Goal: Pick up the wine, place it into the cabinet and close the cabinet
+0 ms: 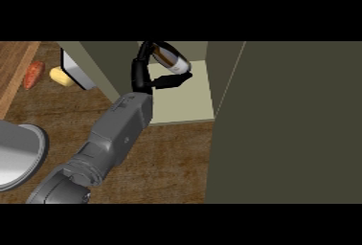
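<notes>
Cabinet door (pixel 290 124): I see it swung open, a dark slab filling the right side, its edge beside the opening.
Cabinet (pixel 191 103): pale floor visible inside, just right of my forearm.
Counter (pixel 163 158): brown wood under the arm.
Pan (pixel 17 153): grey rim at the left edge, well apart.
Left hand (pixel 145 72): I have its fingers curled round the wine, inside the cabinet.
Wine (pixel 172 58): tilted, in that hand, above the cabinet floor.
Carrot (pixel 32 74): far left.
Yellow item (pixel 61 76): beside the carrot.

L hand (pixel 145 72) curled round wine bottle (pixel 172 58), holding it inside open cabinet (pixel 185 103) w/ door (pixel 297 119) at right.
</notes>
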Controlling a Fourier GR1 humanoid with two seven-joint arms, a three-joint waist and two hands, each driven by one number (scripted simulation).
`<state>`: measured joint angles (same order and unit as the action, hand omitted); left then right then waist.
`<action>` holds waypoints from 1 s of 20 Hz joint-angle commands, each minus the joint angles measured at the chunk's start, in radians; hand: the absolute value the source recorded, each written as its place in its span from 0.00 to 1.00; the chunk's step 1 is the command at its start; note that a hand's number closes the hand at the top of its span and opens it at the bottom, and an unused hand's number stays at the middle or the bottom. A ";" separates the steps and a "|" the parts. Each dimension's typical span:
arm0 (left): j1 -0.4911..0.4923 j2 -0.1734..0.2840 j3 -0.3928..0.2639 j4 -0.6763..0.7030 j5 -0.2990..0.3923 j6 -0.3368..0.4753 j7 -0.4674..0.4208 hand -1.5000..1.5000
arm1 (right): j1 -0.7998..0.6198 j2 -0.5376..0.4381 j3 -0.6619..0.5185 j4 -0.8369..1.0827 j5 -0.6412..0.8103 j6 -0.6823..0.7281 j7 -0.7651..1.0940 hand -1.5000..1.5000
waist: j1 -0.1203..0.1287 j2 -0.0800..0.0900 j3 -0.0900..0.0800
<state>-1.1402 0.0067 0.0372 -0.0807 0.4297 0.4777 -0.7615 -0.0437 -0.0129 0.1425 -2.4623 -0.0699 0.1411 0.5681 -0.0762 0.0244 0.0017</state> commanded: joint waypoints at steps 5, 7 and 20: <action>0.049 0.000 0.017 0.001 0.000 0.030 -0.051 0.00 | -0.017 0.004 0.009 -0.057 -0.046 -0.007 0.050 0.00 | 0.000 0.005 -0.004; 0.060 0.013 0.020 -0.011 0.000 -0.011 -0.066 0.00 | -0.047 0.001 -0.015 -0.031 -0.023 -0.014 0.039 0.00 | 0.007 0.005 -0.004; 0.076 0.004 0.027 -0.017 -0.018 -0.104 -0.113 0.00 | -0.001 0.008 0.006 -0.032 -0.030 -0.006 0.032 0.00 | 0.003 0.003 -0.003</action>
<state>-1.0997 -0.0007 0.0543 -0.1062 0.4108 0.4061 -0.8487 -0.0806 -0.0075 0.1451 -2.4566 -0.0790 0.1316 0.5993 -0.0782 0.0250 0.0012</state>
